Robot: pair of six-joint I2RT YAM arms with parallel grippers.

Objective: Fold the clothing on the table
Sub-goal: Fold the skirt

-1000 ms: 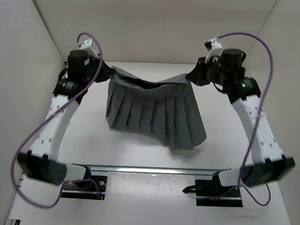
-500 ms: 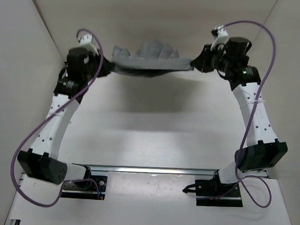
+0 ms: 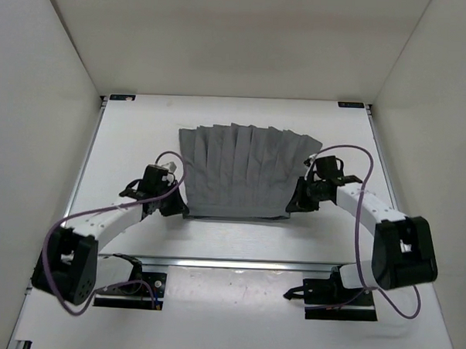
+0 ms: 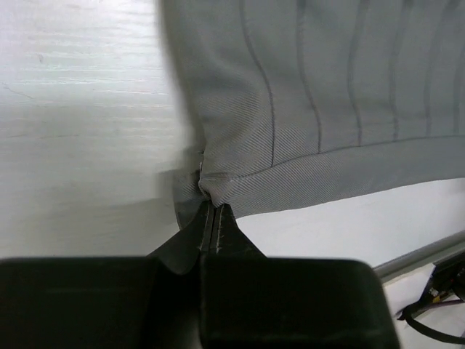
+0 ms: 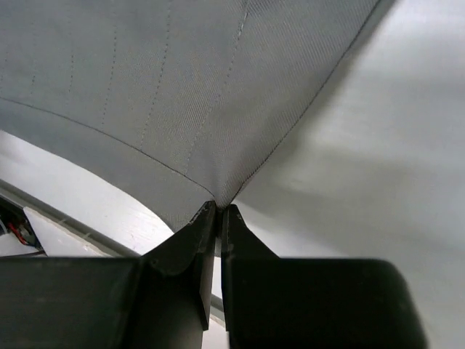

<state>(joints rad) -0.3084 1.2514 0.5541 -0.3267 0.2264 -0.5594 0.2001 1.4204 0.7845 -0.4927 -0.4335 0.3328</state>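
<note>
On table (image 3: 134, 139), skirt (image 3: 241, 171) corners in left fingers (image 4: 206, 222), right fingers (image 5: 206, 225)

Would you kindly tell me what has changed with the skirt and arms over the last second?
Both arms drew back from the far end towards the near edge and lowered, laying the pleated skirt, earlier hanging between them, flat on the table. Unchanged: the left gripper and right gripper stay shut on its waistband corners.

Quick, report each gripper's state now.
Left gripper: shut, pinching the pleated skirt's near left corner.
Right gripper: shut, pinching the skirt's near right corner.
</note>
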